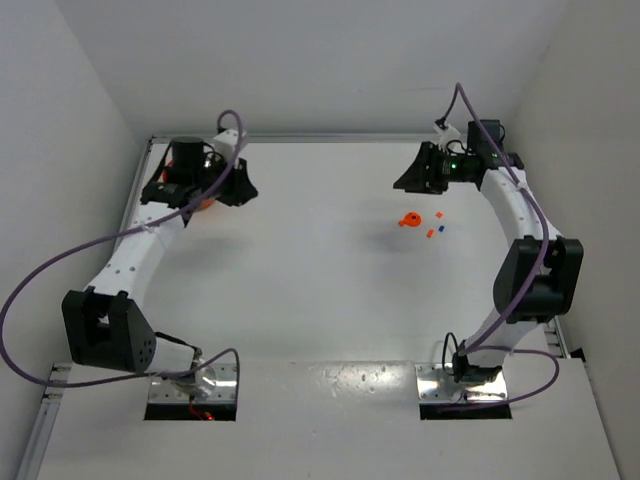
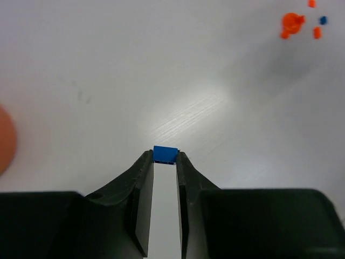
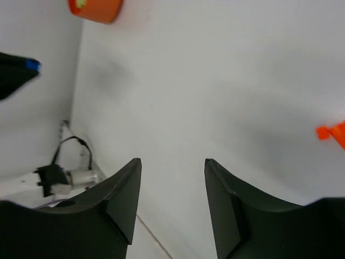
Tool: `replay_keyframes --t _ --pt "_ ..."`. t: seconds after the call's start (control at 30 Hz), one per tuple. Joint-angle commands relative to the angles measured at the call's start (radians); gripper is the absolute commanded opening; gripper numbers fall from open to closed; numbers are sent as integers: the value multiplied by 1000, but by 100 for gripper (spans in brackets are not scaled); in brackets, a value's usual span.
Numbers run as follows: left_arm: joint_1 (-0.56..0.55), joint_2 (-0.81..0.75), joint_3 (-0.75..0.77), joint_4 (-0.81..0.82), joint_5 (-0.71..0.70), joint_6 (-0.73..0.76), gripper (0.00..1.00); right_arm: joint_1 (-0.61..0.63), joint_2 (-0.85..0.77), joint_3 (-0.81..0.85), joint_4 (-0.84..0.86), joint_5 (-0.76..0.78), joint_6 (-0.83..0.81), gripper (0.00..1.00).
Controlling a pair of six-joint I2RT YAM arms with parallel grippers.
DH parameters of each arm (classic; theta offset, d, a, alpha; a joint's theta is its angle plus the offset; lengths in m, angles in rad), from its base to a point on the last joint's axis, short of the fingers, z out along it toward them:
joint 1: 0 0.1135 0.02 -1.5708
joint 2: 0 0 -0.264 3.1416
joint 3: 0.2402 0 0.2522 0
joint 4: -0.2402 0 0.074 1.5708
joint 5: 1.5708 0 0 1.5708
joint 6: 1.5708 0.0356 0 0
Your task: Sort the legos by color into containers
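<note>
Currently, a blue lego [image 2: 165,152] is clamped between the fingertips of the left gripper [image 2: 164,161], which is positioned at the far left of the worktop [image 2: 161,70]. The orange bowl [image 3: 97,8] is seen just beside that gripper and is partly hidden under it in the top view. Something yellow-green [image 3: 80,3] is glimpsed inside the bowl, but it is too cut off at the frame edge to be identified. The right gripper [image 3: 172,181] is held with its fingers well apart, at the far right of the worktop and turned toward the left side. Nearer the right arm, a small scatter of legos is seen lying on the worktop. It is made up of a cluster of orange pieces [image 1: 409,219], an orange brick [image 1: 438,214] just beside the cluster, a second orange brick [image 1: 431,233] slightly closer to the arm bases, and a blue brick [image 1: 441,229] next to that one. Whether these last two are touching cannot be told.
</note>
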Motion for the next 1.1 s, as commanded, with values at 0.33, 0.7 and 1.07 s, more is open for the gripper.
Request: replay_keyframes --t 0.33,0.7,1.07 --pt "410 191 320 -242 -64 106 0 13 -107 -50 -156 196 -213 54" --pt "473 405 459 -306 -168 115 0 13 -62 -23 -175 196 -213 55" --pt "492 545 560 -306 -252 124 1 13 -53 -23 -175 186 -213 55"
